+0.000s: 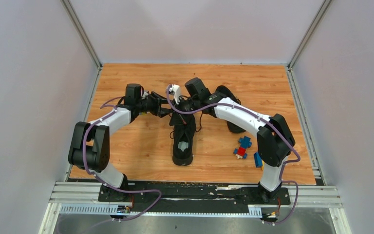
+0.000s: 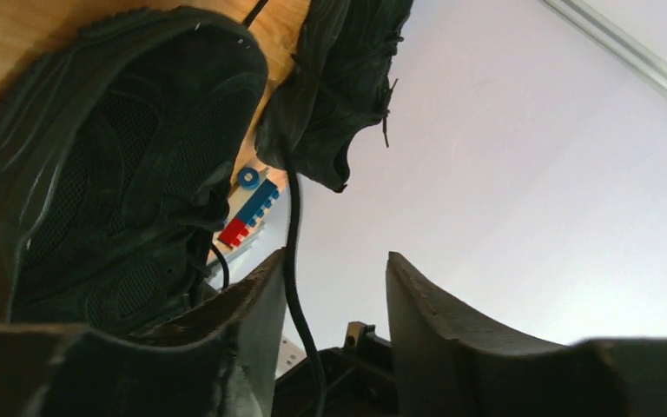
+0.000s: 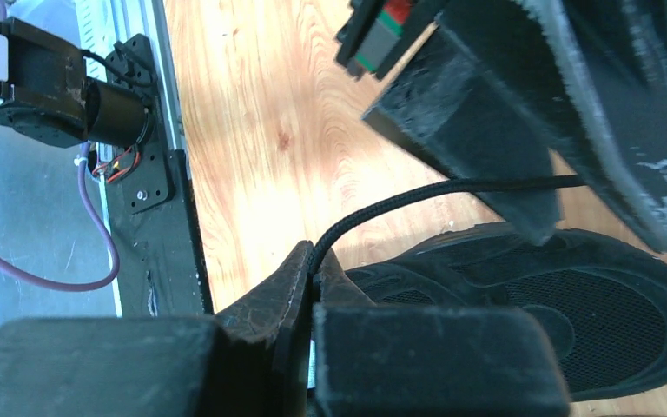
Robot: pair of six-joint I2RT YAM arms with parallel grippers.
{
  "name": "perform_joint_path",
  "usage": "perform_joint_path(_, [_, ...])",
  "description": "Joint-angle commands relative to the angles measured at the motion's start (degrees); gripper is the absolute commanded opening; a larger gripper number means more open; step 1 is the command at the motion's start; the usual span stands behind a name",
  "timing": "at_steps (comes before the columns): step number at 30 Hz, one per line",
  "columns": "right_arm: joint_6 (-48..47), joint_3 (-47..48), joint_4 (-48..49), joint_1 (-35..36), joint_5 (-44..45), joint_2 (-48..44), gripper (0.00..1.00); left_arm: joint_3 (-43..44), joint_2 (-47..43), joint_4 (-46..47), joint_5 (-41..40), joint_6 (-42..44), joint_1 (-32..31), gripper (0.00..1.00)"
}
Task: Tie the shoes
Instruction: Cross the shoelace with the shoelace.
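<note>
Fingers (image 2: 247,321) of your left gripper (image 2: 334,300) stand spread, and a thin black lace (image 2: 288,252) runs loose between them. At the table's centre, 1 of the 2 black low-top fabric sneakers (image 1: 183,146) lies under both grippers, heel toward the bases. Your right gripper (image 3: 314,258) is pressed together, pinching that lace. The second sneaker (image 1: 234,126) sits partly behind the right arm. Small blue-red-yellow toy blocks (image 1: 244,147) lie near it on the wooden table (image 1: 136,156).

We can read no text, label, brand, number or sign on anything in these views.
</note>
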Motion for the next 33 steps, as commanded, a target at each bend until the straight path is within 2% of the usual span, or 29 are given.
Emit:
perform_joint_path(1, [-2.47,0.40,-0.54,0.81,-1.47,-3.01,0.00,0.69,-0.56,5.64,-1.63,3.92,0.25,0.43])
perform_joint_path(3, [-2.40,0.03,-0.55,0.89,-1.34,-2.91,0.00,0.66,-1.23,6.24,-2.05,5.76,0.26,0.33])
perform_joint_path(9, [-2.13,-0.14,-1.35,0.84,-0.82,-2.16,0.02,0.56,-3.52,5.54,-3.06,10.77,0.27,0.14])
perform_joint_path(12, [-3.14,-0.02,-3.26,0.81,-0.34,-2.49,0.12,0.52,-4.32,4.88,-3.78,15.14,0.33,0.01])
perform_joint_path(15, [-4.94,0.32,-7.50,0.28,-0.04,-3.58,0.32,0.74,-5.16,4.11,-4.14,20.64,0.35,0.00])
perform_joint_path(17, [-4.59,0.71,-10.22,-1.10,-0.58,-4.77,0.41,1.37,-5.54,2.89,-4.30,25.36,0.35,0.00])
perform_joint_path(21, [3.79,0.92,-11.11,-7.59,-1.20,-7.19,0.45,3.41,-7.41,-3.27,-7.07,36.03,0.35,0.00])
perform_joint_path(23, [9.86,0.50,-9.90,-9.87,9.41,-7.22,0.45,3.65,-8.48,-4.91,-8.17,39.82,0.30,0.00])
perform_joint_path(25, [13.42,-0.22,-8.51,-10.38,25.21,-6.13,0.45,3.65,-9.38,-6.11,-8.92,42.38,0.20,0.00])
perform_joint_path(27, [17.12,0.10,-8.26,-10.71,36.51,-3.40,0.39,3.74,-10.10,-6.60,-9.02,44.38,-0.05,0.00])
perform_joint_path(30, [23.85,2.68,-9.71,-11.14,47.25,2.11,0.37,4.16,-11.56,-7.31,-8.79,47.14,-0.95,0.00])
perform_joint_path(33, [27.49,6.10,-11.23,-11.23,51.44,7.36,0.38,4.47,-12.87,-7.94,-8.22,49.93,-1.63,0.00])
